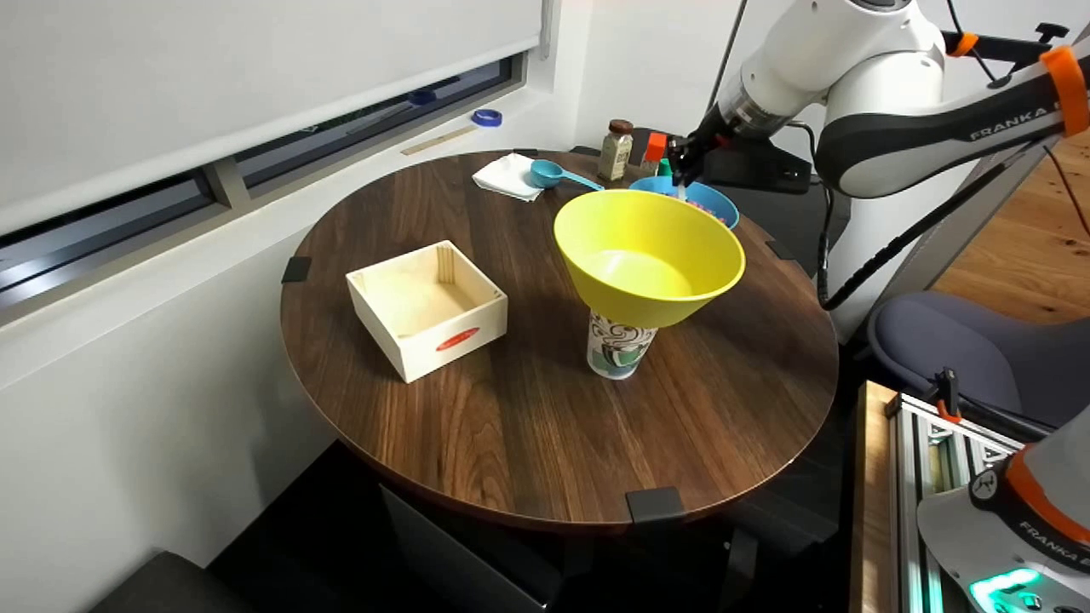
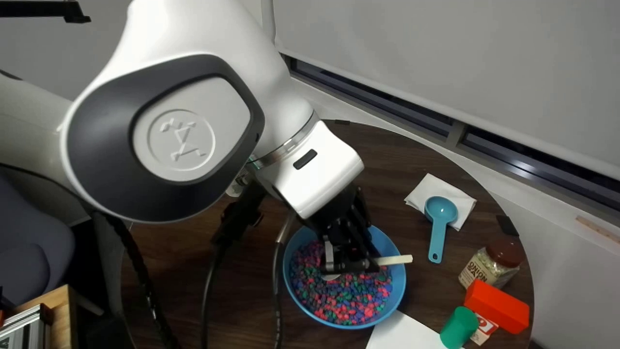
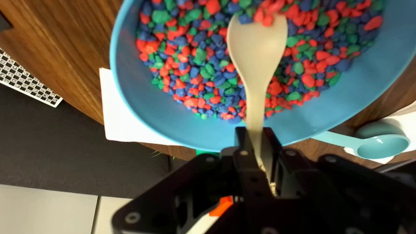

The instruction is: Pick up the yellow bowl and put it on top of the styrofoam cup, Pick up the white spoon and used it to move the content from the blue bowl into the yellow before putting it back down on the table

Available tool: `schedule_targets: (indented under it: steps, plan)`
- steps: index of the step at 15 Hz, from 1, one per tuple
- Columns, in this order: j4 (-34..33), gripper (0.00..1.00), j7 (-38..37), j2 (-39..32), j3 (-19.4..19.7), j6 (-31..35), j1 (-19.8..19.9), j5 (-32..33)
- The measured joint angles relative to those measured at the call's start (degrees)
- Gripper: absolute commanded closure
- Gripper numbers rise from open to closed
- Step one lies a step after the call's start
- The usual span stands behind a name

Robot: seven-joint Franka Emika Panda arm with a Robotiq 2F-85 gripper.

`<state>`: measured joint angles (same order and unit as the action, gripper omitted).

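Observation:
My gripper point(image 3: 254, 131) is shut on the white spoon point(image 3: 255, 61), its fingers pressing the handle from both sides. The spoon's head lies among the content point(image 3: 201, 71), small red, blue and green pieces, and several red ones cover its tip. That content fills the lower part of the blue bowl point(image 2: 290, 295), with the gripper over it. In an exterior view the yellow bowl point(image 1: 647, 255) rests, slightly tilted, on top of the styrofoam cup point(image 1: 617, 349). My arm hides the yellow bowl in the view where the spoon's handle end point(image 2: 397, 260) sticks out. All stand on the table point(image 1: 477, 426).
An open wooden box point(image 1: 426, 306) sits on the table. A turquoise scoop point(image 2: 438, 228) lies on a white napkin point(image 2: 462, 201). Near the blue bowl stand a seasoning jar point(image 2: 491, 264), a red-topped container point(image 2: 496, 305) and a green cylinder point(image 2: 458, 327), with white paper point(image 2: 404, 332) beside them.

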<state>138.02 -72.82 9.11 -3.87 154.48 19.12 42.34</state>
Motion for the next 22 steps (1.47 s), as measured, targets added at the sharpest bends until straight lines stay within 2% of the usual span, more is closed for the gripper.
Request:
schedule_targets:
  steps: [6,14,19,22]
  plan:
    - [0.02,0.97,3.05,-0.46,4.34,0.18,-4.45,-10.22]
    - [-0.08,0.97,14.33,0.11,8.02,-0.54,-5.26,-28.39]
    - [-1.34,0.97,21.16,1.52,8.96,-6.09,-6.30,-40.02]
    - [-3.02,0.97,21.82,2.32,9.22,-12.25,-6.38,-43.31]
